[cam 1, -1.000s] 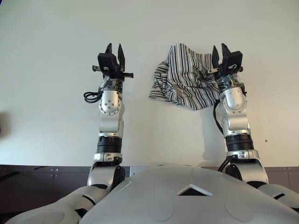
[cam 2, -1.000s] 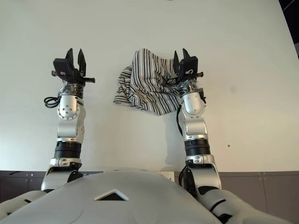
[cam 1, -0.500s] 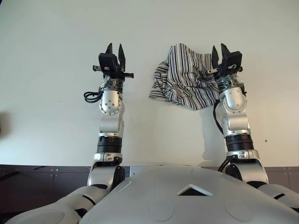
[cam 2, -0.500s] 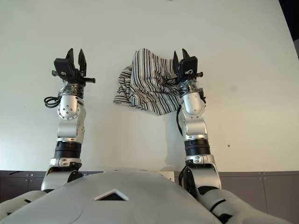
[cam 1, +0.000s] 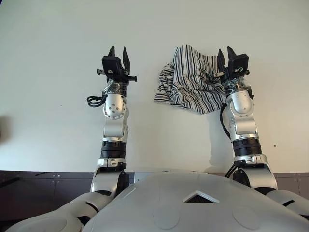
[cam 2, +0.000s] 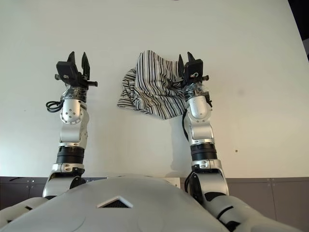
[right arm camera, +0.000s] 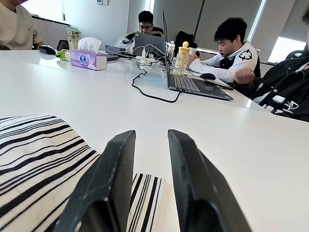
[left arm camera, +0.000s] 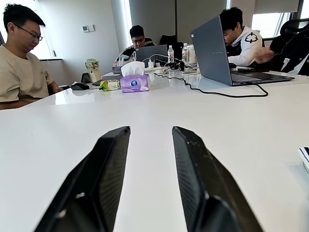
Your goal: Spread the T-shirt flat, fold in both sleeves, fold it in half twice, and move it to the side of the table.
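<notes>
Right beside the right gripper, on its left, striped T-shirt bunched up on the white table, left gripper well clear on the shirt's far side, both claws slightly parted, gripping nothing.

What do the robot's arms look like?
The left arm and right arm are shiny silver tubes with round joints and black rings. The left end effector and right end effector are black, each with two pointy fingers. A black cable loops beside the left wrist.
</notes>
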Motion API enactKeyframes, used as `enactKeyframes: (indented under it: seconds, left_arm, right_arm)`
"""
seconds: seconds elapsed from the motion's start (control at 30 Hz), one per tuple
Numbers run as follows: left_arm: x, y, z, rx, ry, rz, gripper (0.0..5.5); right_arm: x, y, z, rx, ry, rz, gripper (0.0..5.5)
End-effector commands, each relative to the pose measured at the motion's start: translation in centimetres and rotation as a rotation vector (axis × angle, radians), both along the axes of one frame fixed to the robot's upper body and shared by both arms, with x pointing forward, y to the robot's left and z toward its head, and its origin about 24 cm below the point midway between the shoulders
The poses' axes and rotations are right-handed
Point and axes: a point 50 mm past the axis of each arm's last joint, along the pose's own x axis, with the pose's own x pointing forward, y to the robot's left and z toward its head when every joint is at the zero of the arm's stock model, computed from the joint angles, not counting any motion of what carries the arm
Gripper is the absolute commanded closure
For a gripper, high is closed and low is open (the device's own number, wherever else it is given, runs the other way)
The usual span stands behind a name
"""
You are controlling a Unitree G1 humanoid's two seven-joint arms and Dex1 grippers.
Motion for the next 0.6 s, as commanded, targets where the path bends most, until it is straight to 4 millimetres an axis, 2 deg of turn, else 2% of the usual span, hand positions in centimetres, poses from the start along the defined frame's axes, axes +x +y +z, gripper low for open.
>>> enactKeyframes:
  seconds: [0.03,0.1,0.17,0.27,0.37,0.47,0.6]
  left_arm:
    - [0.0,-2.8,1.0,0.098,-0.010,-0.246,3.64]
    - [-1.0,-4.5,0.7,0.255,0.010,-0.487,3.64]
    - [-2.1,-5.1,-0.1,0.393,0.054,-0.700,3.64]
    - [-2.8,-4.1,-0.7,0.539,0.137,-0.871,3.64]
    - [-2.8,-2.2,-1.8,0.613,0.270,-0.918,3.64]
    - [-3.7,-0.9,-3.9,0.723,0.429,-0.970,3.64]
    - [-4.9,0.3,-4.5,0.862,0.513,-1.082,3.64]
  right_arm:
    - [-1.6,1.3,2.2,-0.060,-0.021,0.341,4.27]
    - [-3.4,1.2,3.0,-0.144,0.026,0.606,4.27]
    - [-4.3,0.5,3.3,-0.239,0.082,0.758,4.27]
    - [-4.9,-0.4,3.2,-0.330,0.157,0.859,4.27]
    - [-5.1,-0.6,1.6,-0.405,0.225,0.867,4.27]
    - [-4.9,-1.0,-0.4,-0.498,0.292,0.830,4.27]
    - [-3.0,-4.2,-2.5,-0.644,0.376,0.637,4.27]
